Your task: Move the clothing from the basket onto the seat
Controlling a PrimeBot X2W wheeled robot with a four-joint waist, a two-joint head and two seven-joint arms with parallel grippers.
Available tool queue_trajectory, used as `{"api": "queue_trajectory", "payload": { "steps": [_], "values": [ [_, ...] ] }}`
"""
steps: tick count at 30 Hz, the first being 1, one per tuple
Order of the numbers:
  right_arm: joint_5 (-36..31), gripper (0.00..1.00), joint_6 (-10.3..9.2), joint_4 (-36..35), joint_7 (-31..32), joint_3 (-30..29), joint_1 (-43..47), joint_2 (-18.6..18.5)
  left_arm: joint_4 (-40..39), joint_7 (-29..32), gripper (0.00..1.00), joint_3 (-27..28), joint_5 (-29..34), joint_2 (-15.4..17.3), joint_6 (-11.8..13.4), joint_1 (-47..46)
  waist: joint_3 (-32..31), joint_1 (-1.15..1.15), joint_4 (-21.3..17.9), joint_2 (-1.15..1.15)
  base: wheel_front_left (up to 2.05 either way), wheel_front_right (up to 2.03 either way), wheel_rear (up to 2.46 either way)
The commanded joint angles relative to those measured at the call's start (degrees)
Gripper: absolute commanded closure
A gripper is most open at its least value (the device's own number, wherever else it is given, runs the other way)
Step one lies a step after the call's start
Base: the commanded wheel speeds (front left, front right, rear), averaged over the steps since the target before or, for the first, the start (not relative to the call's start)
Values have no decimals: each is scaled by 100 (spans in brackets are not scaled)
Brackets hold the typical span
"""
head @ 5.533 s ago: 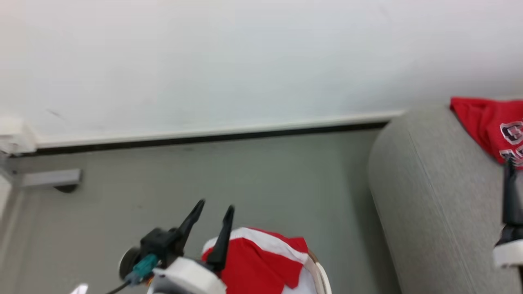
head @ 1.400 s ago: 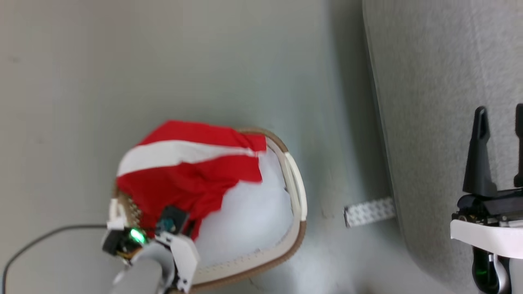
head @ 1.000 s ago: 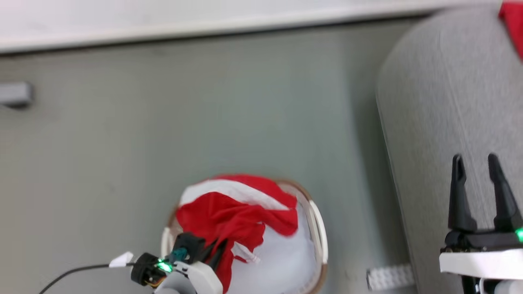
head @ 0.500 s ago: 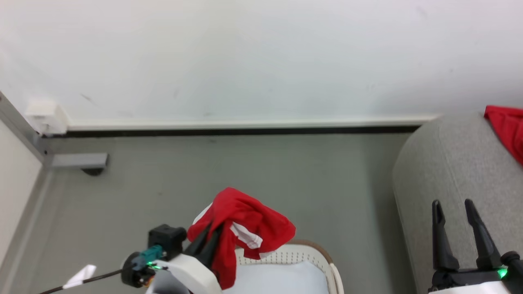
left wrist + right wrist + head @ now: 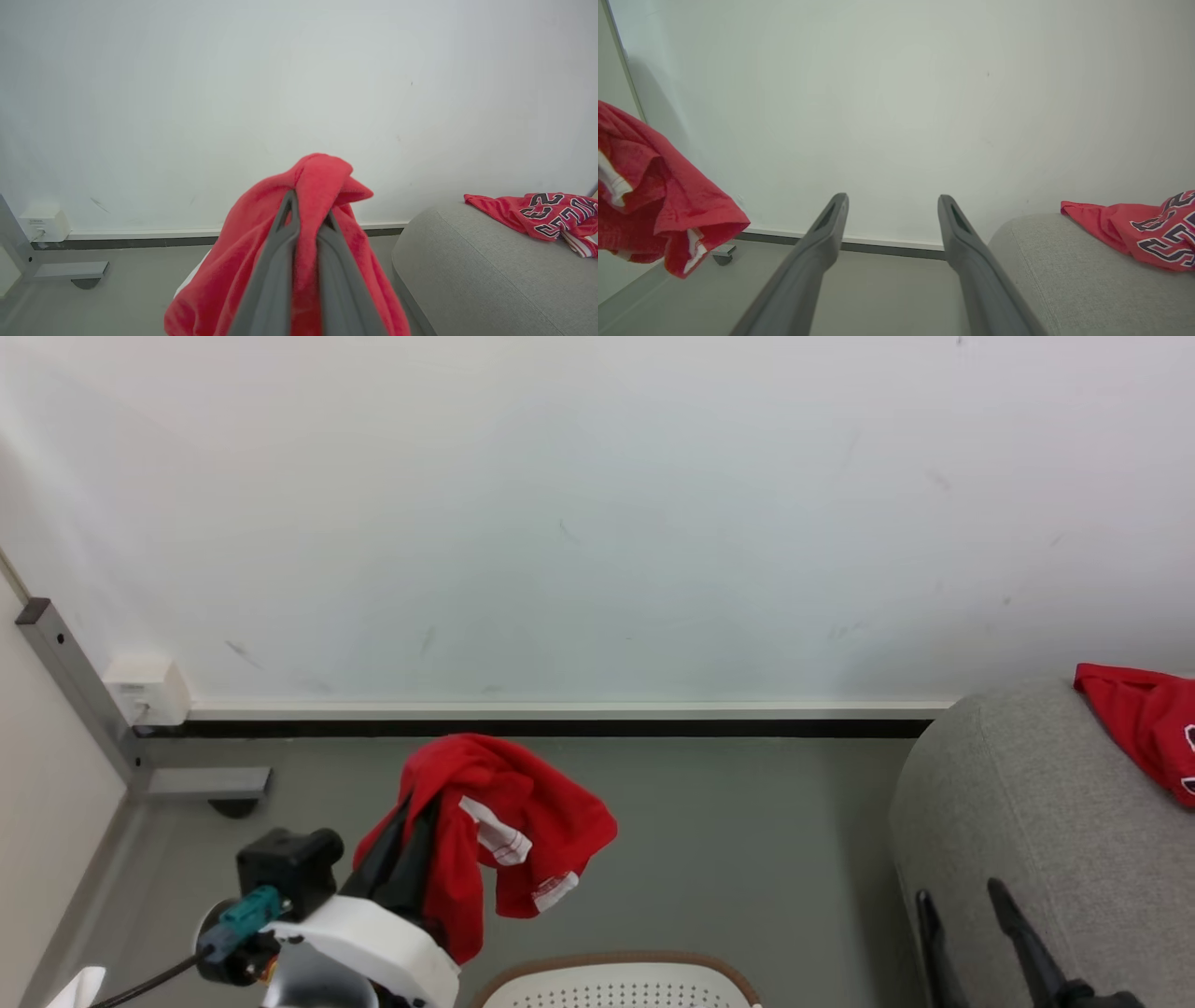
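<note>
- While your left gripper (image 5: 308,210) gripped it with jaws clamped tight, the red clothing (image 5: 523,803) hung bunched in the air above the basket (image 5: 607,963).
- Your right gripper (image 5: 892,205) stood with jaws wide apart, nothing between them, near the seat (image 5: 1018,803) and its rounded end.
- You had another red jersey (image 5: 551,217) with black lettering lying on the seat's top, well apart from the held piece.

The left hand (image 5: 415,812) is held up at the lower left. Its two dark fingers (image 5: 280,261) are pressed together on the clothing (image 5: 523,812) and point up and forward from the white wrist (image 5: 373,947). The right hand (image 5: 962,903) sits low at the lower right, fingers spread wide, holding nothing.
</note>
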Motion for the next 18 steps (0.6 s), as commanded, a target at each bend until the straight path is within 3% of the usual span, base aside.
{"api": "queue_trajectory", "payload": {
  "steps": [1, 18],
  "values": [
    [-16, 0, -15, 61, 2, 110, 123, -2, -75, 18, 100, 43, -69, 66, 46, 138, -111, 1, -76, -1, 0, 0, 0],
    [-50, 0, -15, 209, 2, 649, 108, -5, -768, 274, 100, -58, -22, 180, 165, 280, -228, 1, -290, -1, 0, 0, 0]
  ]
}}
